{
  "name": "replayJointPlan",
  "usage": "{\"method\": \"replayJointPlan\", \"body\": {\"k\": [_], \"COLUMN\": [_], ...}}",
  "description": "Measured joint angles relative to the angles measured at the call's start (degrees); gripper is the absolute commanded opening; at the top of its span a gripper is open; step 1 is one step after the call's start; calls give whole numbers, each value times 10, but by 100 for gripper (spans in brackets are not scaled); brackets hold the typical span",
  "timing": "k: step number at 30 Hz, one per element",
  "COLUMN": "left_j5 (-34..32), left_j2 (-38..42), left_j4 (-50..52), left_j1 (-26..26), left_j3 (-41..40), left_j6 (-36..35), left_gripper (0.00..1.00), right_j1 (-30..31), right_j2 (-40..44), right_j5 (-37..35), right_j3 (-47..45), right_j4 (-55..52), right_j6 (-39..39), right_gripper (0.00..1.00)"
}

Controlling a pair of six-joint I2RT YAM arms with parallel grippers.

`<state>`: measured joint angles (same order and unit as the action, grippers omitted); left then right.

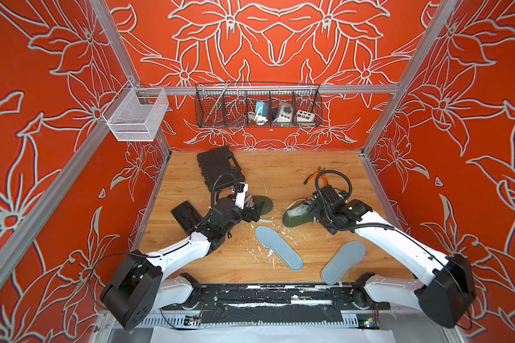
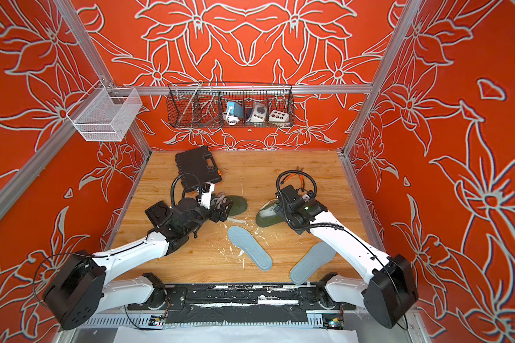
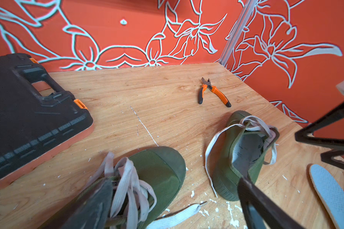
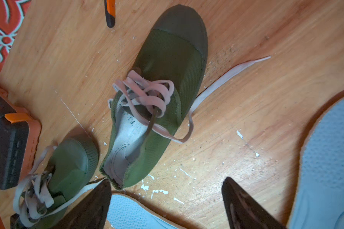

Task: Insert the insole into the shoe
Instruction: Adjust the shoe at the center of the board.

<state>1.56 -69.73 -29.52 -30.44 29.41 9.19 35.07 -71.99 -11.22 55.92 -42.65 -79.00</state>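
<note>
Okay, far left: a white wire-mesh basket hung on the side rail, above the light wooden surface. A flat black plastic tray lay at the surface's left edge, partly under the left arm. A black plastic tool case with orange latches lay flat at back left.

Left tool was released and empty, jaws wide apart, low over the left olive-green canvas shoe. One finger sat over the laces and opening; could not tell if it touched. That shoe was upright, toe cap pointing toward the middle, with one white lace end loose on the surface.

On the back rail hung a black wire basket with small devices inside.

First pale grey foam insole lay flat and diagonal at centre front, outside both shoes, with its far tip near the heel of the right olive-green canvas shoe. That right shoe stood upright, with pale lining visible in its opening and laces loose, one trailing on the surface. In both top views the right wrist covered its toe half.

Second pale grey foam insole lay flat at front right, apart from the first, just beside the right arm.

Right tool was released too, jaws apart and empty, poised by the right shoe's heel with the first insole's tip below. Orange-handled pliers lay at back right, beyond the right shoe.
</note>
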Motion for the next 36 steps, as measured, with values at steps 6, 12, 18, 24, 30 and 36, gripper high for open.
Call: {"method": "replayJointPlan", "body": {"k": [6, 12, 18, 24, 30, 36], "left_j5": [-2, -4, -9, -15, -17, -18], "left_j2": [-1, -4, -4, -4, -4, -4], "left_j4": [2, 5, 8, 12, 20, 24], "left_j1": [0, 0, 0, 0, 0, 0], "left_j3": [0, 0, 0, 0, 0, 0], "left_j6": [-9, -17, -22, -28, -32, -32], "left_gripper": [97, 98, 98, 98, 98, 98], "right_j1": [3, 4, 4, 5, 2, -7], "right_j2": [-51, -89, -126, -165, -191, -191], "right_j5": [14, 31, 43, 42, 40, 36], "right_j3": [17, 20, 22, 32, 58, 58], "right_j4": [16, 30, 42, 50, 50, 48], "right_j6": [-52, -86, -101, -101, -92, -89], "right_gripper": [86, 83, 78, 76, 78, 71]}}
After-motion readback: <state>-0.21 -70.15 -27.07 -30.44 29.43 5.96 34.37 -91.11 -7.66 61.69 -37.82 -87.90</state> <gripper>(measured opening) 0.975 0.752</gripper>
